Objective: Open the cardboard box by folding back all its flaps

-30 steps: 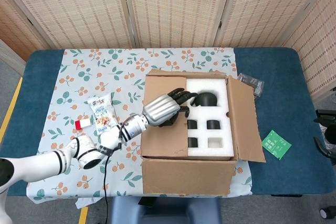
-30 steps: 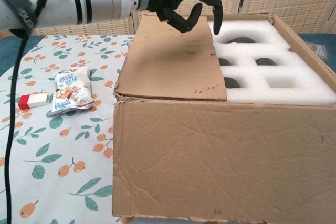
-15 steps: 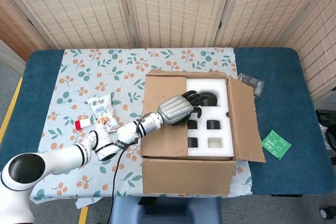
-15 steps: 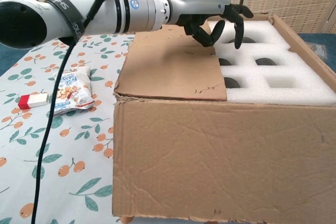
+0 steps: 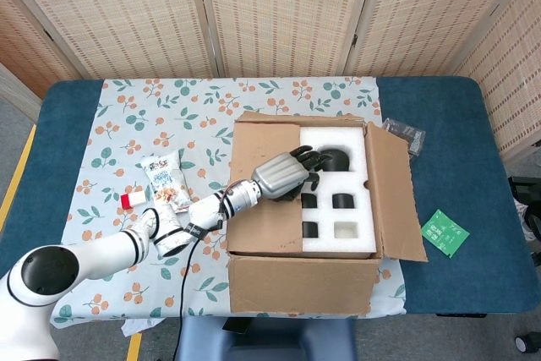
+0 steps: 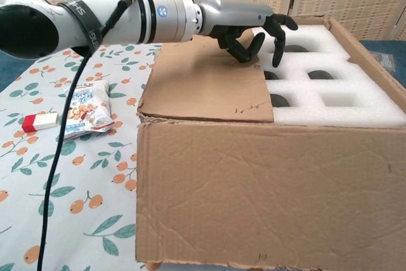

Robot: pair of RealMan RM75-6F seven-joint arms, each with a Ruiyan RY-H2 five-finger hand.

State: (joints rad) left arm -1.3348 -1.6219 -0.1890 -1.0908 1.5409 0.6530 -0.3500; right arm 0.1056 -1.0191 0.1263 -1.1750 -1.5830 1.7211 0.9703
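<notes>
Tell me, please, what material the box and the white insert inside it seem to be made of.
The box looks like brown corrugated cardboard, matte, with creases and frayed torn edges. The white insert seems to be soft foam: a dull, slightly grainy surface with moulded pockets. Its exact foam type cannot be told.

1. The left hand [image 6: 254,25] has a silver-grey back and black fingers [image 5: 304,158].
2. White and silver arm segments carry black bands, a small blue round mark.
3. A black cable runs along the forearm.
</notes>
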